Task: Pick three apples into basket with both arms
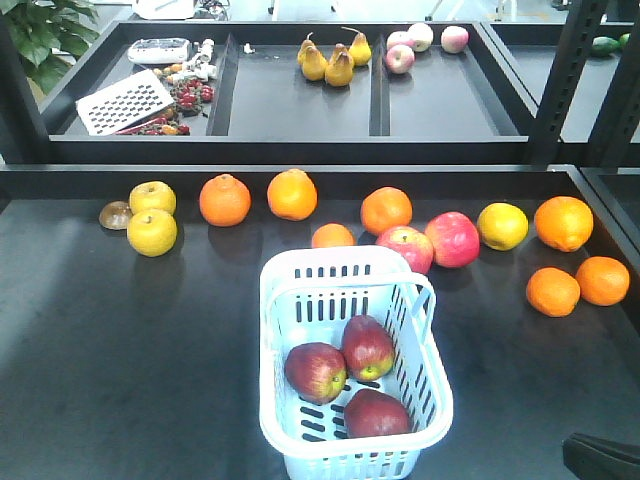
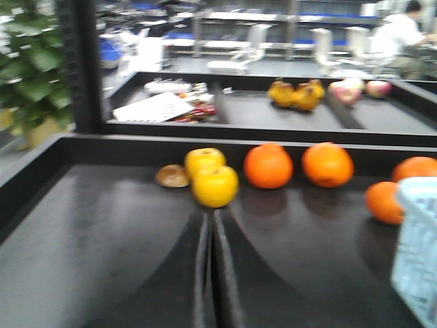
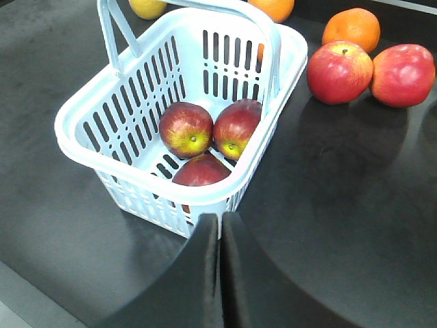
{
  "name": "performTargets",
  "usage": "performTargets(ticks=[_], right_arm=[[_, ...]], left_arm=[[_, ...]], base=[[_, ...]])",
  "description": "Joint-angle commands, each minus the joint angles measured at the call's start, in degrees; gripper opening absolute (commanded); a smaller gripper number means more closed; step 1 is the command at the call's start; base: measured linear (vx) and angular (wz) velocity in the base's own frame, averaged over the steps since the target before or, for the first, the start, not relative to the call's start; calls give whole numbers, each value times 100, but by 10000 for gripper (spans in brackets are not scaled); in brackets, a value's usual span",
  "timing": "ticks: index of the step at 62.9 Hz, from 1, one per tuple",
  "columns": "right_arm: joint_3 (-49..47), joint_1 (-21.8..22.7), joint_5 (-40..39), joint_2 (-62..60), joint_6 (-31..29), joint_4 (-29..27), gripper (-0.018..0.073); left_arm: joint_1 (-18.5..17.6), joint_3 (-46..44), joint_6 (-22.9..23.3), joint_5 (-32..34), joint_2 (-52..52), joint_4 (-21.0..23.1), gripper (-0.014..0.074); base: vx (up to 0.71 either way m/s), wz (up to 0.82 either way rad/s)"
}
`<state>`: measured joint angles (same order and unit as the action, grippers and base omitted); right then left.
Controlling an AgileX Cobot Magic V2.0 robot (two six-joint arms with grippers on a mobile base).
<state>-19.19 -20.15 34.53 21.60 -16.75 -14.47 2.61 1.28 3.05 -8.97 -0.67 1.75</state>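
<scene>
Right wrist view: right hand (image 3: 220,270) is sitting clenched, fingers pressed together, grasping nothing, just beside the near rim of the basket (image 3: 89,147). Three apples (image 3: 186,128) are lying together on the basket floor, touching one another; handle is standing upright. Left hand (image 2: 209,273) is likewise clenched and empty, hanging over bare worktop (image 2: 89,253), basket at its right edge. Beyond, brighter pink-red apples (image 1: 452,239), oranges (image 1: 225,200) and yellow fruit (image 1: 152,231) are resting along the worktop's back edge. Judgement: all three picks look done; nothing appears left but retreating.
</scene>
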Motion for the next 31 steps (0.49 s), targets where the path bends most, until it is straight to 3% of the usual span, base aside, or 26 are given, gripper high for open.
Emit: performTargets(ticks=[1,31], right_arm=[[-163,15,-342,30,7,-39,-4],[-163,15,-342,30,7,-39,-4]], left_arm=[[223,58,99,390,-98,0,-6],[259,58,191,534,-98,40,-6]], base=[[0,0],[0,0]])
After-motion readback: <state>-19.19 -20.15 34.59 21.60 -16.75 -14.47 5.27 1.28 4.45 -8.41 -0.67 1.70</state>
